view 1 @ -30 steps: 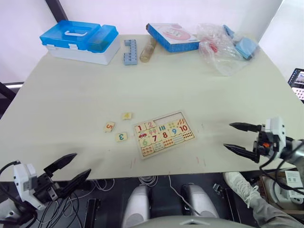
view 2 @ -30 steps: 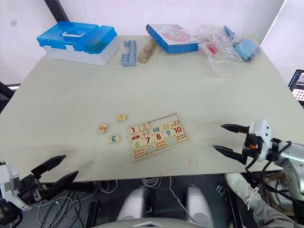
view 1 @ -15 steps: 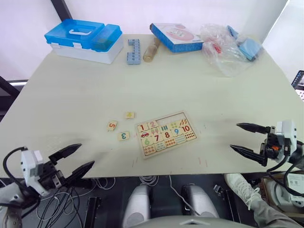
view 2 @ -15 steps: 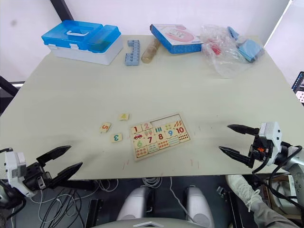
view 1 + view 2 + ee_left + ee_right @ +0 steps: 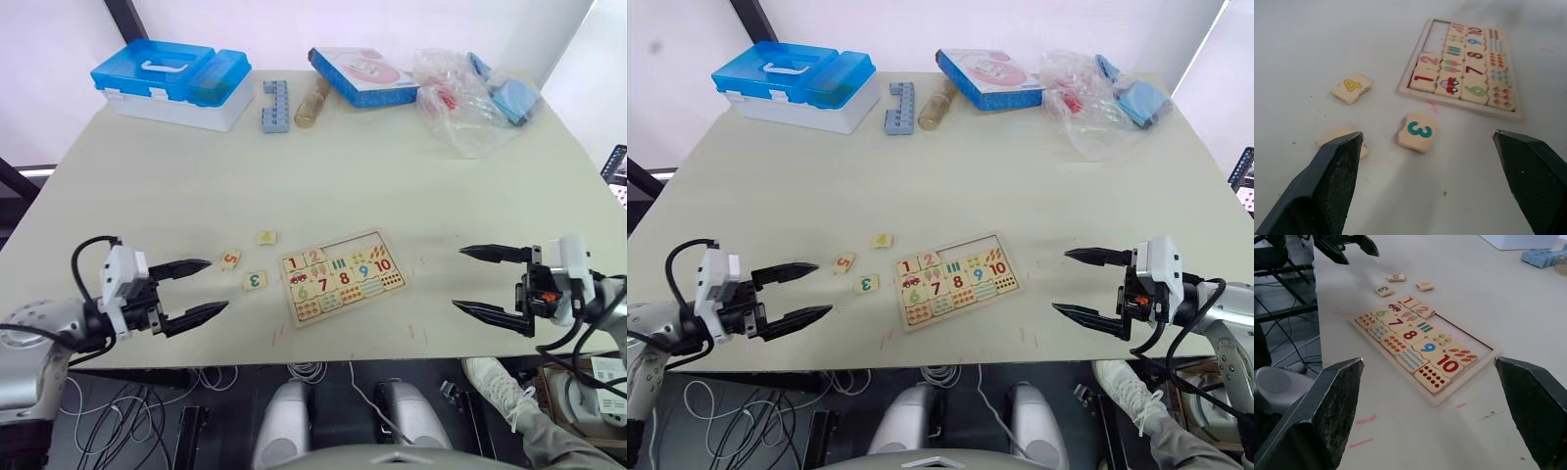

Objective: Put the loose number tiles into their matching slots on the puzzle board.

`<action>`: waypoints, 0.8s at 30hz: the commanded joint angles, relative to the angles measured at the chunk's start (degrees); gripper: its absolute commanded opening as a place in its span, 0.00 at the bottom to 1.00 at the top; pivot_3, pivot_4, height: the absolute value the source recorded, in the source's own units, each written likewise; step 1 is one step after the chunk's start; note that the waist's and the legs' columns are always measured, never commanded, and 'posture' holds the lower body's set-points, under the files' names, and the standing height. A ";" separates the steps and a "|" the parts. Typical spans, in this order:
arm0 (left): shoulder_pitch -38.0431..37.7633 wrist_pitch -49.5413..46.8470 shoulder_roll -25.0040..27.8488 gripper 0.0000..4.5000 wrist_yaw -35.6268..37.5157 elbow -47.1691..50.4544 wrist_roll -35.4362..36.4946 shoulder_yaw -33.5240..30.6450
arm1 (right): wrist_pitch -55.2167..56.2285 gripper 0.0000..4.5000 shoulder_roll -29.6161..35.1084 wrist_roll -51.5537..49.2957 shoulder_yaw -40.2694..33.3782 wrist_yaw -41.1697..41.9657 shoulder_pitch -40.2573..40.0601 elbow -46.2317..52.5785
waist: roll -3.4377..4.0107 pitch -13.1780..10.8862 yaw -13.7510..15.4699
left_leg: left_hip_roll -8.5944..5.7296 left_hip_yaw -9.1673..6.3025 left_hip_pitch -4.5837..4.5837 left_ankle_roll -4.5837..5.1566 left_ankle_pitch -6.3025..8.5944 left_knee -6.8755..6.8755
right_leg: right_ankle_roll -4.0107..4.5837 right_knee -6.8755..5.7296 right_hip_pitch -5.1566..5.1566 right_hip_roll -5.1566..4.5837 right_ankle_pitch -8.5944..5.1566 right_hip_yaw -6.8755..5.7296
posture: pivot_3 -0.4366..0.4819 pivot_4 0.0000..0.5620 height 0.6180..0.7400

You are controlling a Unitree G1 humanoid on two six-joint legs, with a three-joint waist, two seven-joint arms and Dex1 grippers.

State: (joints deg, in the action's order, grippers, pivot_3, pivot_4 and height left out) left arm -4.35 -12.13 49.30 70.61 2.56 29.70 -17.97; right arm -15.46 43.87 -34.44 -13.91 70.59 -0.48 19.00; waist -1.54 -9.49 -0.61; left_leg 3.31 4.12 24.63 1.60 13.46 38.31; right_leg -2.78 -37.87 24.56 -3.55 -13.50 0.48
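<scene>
Pale table [image 5: 147, 186], puzzle board [image 5: 340, 275] between left gripper [image 5: 201, 288] and right gripper [image 5: 482, 281], tiles 5 [image 5: 230, 259], 3 [image 5: 254, 280], 4 [image 5: 265, 237] just beyond left gripper's fingertips, blue case [image 5: 168, 82], blue-edged box [image 5: 363, 76], plastic bag [image 5: 468, 98] far beyond both

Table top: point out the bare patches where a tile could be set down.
Free: the wide middle between the puzzle board and the far clutter, and the stretch right of the board. Crowded: left of the board, where tiles 3, 4 and 5 lie.
</scene>
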 commanded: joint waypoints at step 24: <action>-11.29 -36.49 -34.56 1.00 -68.26 47.33 -14.05 13.77 | 0.52 0.99 2.50 -3.61 -3.04 0.03 -2.54 3.67 | -0.17 -0.03 0.51 | -0.07 -0.13 -0.76 0.01 0.01 -0.02 | 0.10 0.11 -0.85 0.09 -0.07 0.11 | 0.48 0.27 1.00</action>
State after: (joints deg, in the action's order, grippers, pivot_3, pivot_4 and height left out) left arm -16.21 -47.70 15.40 4.54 46.77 17.14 -5.97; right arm -15.27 45.37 -36.98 -14.56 69.91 -2.88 21.47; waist -1.70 -9.51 -0.11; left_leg 3.24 3.99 23.87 1.61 13.47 38.30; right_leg -2.68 -37.76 23.69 -3.46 -13.58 0.59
